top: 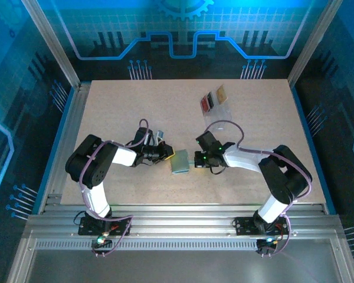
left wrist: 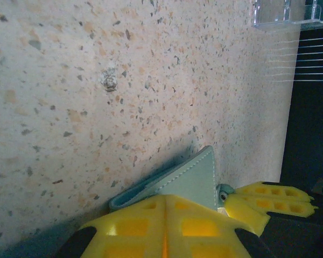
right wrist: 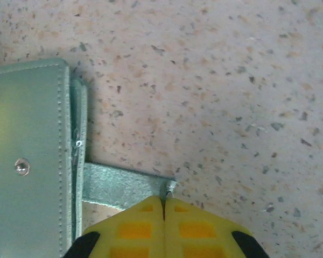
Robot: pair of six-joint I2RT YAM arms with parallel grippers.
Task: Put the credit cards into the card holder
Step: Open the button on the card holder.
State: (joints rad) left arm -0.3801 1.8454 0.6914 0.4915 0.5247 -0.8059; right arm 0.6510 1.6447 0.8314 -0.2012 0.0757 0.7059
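Since the card holder (top: 180, 161) looks light, soft and floppy, the left pincer (left wrist: 164, 200) pinches its 9 o'clock edge and the right pincer (right wrist: 164, 201) its thin 3 o'clock flap (right wrist: 118, 185).

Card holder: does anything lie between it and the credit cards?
Nothing visible lies on the speckled table between the flat grey-green card holder and the small plastic credit cards; the right gripper sits beside that path.

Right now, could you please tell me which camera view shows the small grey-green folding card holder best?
The right wrist view: the card holder lies close up, stitching, snap stud and strap plain, the strap pinched by the right gripper. The left wrist view catches one raised corner; the top view, a small square.
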